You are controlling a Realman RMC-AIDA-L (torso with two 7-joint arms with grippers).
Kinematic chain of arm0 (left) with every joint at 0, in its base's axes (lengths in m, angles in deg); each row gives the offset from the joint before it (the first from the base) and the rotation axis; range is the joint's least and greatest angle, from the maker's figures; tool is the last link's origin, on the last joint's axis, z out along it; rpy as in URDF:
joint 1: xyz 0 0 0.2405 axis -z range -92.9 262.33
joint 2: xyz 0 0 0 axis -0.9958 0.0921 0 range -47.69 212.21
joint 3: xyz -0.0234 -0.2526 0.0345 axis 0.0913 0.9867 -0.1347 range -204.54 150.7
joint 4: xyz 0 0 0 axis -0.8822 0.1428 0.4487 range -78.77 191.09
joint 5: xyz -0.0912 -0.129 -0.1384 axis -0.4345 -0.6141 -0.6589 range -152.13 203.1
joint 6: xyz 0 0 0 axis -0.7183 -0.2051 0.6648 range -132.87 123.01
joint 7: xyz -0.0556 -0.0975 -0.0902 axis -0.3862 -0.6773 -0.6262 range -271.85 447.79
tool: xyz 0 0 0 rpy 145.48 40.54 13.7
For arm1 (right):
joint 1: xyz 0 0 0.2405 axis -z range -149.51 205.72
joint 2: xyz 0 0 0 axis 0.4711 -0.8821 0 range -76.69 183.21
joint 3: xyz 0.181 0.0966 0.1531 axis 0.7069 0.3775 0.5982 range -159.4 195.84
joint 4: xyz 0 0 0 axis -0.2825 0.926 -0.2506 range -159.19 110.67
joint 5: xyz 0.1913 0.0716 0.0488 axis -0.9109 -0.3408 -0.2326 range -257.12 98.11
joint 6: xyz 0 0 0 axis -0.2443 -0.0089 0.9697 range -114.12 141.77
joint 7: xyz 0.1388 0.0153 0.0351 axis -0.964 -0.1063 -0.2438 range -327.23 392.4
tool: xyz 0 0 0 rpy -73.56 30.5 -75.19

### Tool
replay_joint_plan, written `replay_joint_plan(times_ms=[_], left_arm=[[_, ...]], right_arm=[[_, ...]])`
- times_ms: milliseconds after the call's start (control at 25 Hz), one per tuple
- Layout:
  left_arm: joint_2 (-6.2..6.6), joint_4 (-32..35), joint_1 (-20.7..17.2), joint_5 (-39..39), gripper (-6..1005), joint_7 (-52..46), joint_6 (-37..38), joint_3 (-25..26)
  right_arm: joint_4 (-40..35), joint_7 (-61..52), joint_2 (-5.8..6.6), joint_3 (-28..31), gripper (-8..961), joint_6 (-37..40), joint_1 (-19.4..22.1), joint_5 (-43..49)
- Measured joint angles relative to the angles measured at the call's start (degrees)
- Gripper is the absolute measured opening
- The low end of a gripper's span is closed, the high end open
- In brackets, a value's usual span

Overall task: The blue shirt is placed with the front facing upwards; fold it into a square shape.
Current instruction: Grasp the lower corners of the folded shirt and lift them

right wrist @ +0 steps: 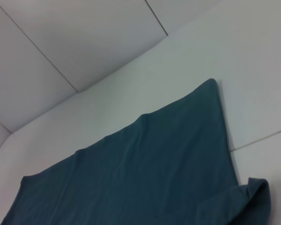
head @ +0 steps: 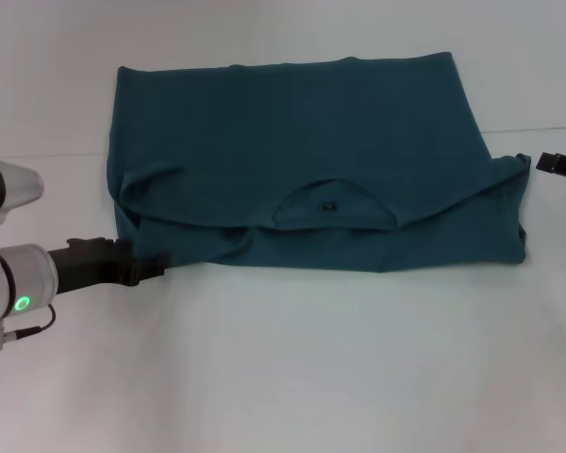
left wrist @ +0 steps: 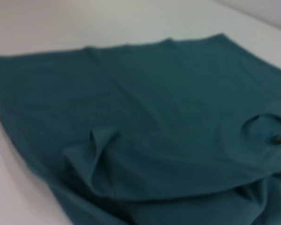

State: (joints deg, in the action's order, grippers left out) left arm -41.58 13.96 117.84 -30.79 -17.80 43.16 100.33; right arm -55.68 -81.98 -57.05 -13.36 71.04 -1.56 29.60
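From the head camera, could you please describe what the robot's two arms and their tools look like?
The left arm has silvery-grey cylindrical segments, a glowing green ring light near the wrist and a thin cable beneath. Its black, blocky left tool tapers toward the dark teal-blue cotton T-shirt. Of the right arm, only the black angular right tool shows at the edge, over the white table.

We saw even, soft, bright light on white table (head: 292,359); no glare. Faint shadow lay under blue shirt (head: 302,160) near edge. Our left wrist view was blurred throughout; head and right wrist views stayed fairly sharp.
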Motion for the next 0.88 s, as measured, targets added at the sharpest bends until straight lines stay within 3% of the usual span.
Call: replay_joint_plan(times_ms=[640, 880], left_arm=[[0.72, 7.19, 4.07, 0.16, 675, 1.08, -7.03, -0.85], [2.06, 12.05, 6.69, 0.21, 674, 1.67, -9.46, -0.95]], right_arm=[[0.14, 0.13, -0.14, -0.37, 796, -0.51, -0.64, 0.06], [0.21, -0.21, -0.25, -1.60, 795, -1.14, -0.82, 0.08]])
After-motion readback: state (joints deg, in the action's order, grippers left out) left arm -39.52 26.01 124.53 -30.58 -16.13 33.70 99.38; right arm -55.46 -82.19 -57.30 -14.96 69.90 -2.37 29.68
